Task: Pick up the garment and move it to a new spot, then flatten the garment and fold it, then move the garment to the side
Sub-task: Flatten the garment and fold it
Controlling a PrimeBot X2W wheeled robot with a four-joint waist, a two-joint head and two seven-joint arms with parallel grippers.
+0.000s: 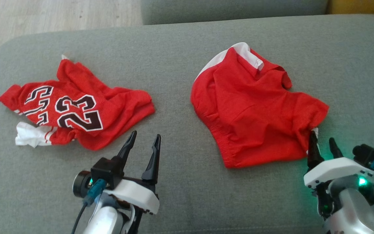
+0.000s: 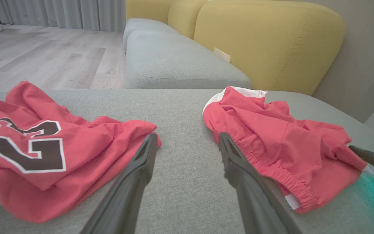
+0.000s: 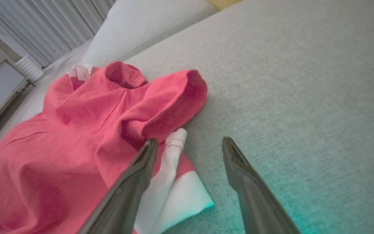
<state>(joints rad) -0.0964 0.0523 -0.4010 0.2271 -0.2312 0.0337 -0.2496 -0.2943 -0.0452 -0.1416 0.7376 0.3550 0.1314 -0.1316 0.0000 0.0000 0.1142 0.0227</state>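
Note:
Two red garments lie crumpled on the grey cushion (image 1: 180, 42). A jersey (image 1: 76, 104) printed with 23 is at the left, also in the left wrist view (image 2: 44, 149). Red shorts with white trim (image 1: 255, 110) lie at the right, likewise seen from both wrists (image 2: 281, 139) (image 3: 76, 136). My left gripper (image 1: 145, 136) (image 2: 187, 135) hovers open over bare cushion between them, close to the jersey's near-right edge. My right gripper (image 1: 321, 136) (image 3: 189, 139) is open at the shorts' near-right corner, its left finger against the white trim (image 3: 174, 175). Neither holds anything.
The cushion's left edge drops to a wooden floor (image 1: 44, 16). A second grey cushion (image 2: 174, 61) lies beyond the far edge, and a yellow backrest (image 2: 265, 42) stands at the right. Bare cushion stretches right of the shorts (image 3: 304, 81).

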